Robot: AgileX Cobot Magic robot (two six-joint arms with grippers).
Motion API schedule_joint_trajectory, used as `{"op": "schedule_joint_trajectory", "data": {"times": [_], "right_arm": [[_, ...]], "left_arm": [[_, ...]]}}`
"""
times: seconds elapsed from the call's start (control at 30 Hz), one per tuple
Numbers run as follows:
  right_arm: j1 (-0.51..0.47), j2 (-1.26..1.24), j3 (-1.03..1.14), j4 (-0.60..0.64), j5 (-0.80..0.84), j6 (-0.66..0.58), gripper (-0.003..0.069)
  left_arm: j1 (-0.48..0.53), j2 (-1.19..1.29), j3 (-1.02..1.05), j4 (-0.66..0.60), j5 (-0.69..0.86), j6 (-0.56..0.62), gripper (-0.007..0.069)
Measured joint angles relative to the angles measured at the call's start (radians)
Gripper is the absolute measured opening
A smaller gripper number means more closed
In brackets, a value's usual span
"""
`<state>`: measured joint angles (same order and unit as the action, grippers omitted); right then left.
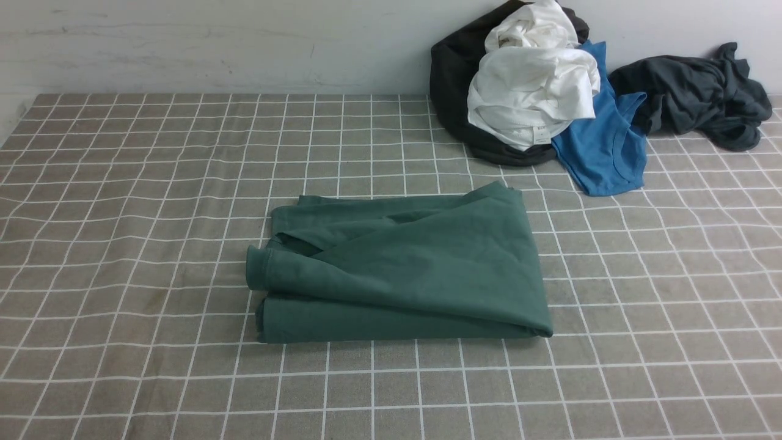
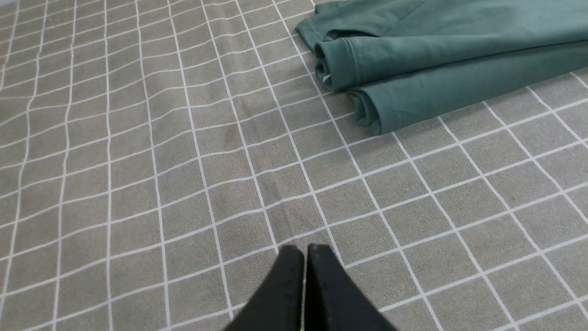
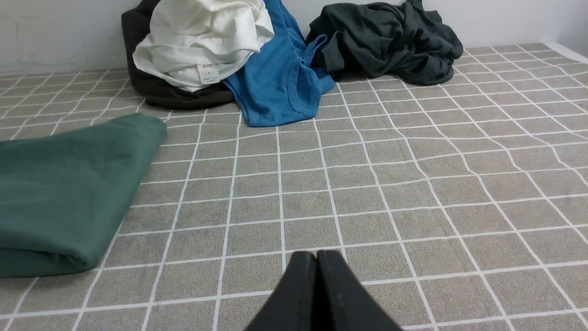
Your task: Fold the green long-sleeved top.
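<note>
The green long-sleeved top [image 1: 403, 263] lies folded into a thick rectangular bundle in the middle of the checked tablecloth. Its layered hem ends face left. In the left wrist view the green long-sleeved top [image 2: 441, 59] shows its rolled edges, well away from my left gripper [image 2: 304, 250], which is shut and empty above bare cloth. In the right wrist view the green long-sleeved top [image 3: 59, 193] shows its folded side, apart from my right gripper [image 3: 317, 255], also shut with nothing in it. Neither arm appears in the front view.
A heap of clothes sits at the back right against the wall: a white garment [image 1: 531, 85] on a black one [image 1: 452, 73], a bright blue garment [image 1: 605, 146] and a charcoal-grey garment [image 1: 696, 91]. The checked tablecloth [image 1: 122, 244] covers the table.
</note>
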<state>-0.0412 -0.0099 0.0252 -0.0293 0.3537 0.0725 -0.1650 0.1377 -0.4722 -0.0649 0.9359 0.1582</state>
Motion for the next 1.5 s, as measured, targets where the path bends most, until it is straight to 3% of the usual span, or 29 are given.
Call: {"op": "schedule_joint_trajectory", "data": {"times": [0.4,0.53,0.7,0.73,0.8,0.9,1.13,1.5], "right_arm": [[0.000,0.000,0.000,0.000,0.000,0.000,-0.0014],[0.000,0.000,0.000,0.000,0.000,0.000,-0.0014],[0.000,0.000,0.000,0.001,0.000,0.000,-0.0014],[0.000,0.000,0.000,0.001,0.000,0.000,-0.0014],[0.000,0.000,0.000,0.001,0.000,0.000,-0.0014],[0.000,0.000,0.000,0.001,0.000,0.000,-0.0014],[0.000,0.000,-0.001,0.001,0.000,0.000,-0.0014],[0.000,0.000,-0.001,0.001,0.001,0.000,-0.0014]], "left_arm": [[0.000,0.000,0.000,0.002,0.000,0.000,-0.0007],[0.000,0.000,0.018,0.014,-0.065,0.000,-0.0007],[0.060,-0.029,0.182,-0.025,-0.478,0.000,-0.0007],[0.064,-0.032,0.191,-0.025,-0.478,0.000,-0.0007],[0.121,-0.070,0.310,-0.025,-0.660,0.000,-0.0007],[0.181,-0.128,0.451,-0.025,-0.742,0.000,-0.0007],[0.198,-0.148,0.498,-0.022,-0.591,0.000,-0.0007],[0.198,-0.148,0.498,-0.022,-0.591,0.000,-0.0007]]}}
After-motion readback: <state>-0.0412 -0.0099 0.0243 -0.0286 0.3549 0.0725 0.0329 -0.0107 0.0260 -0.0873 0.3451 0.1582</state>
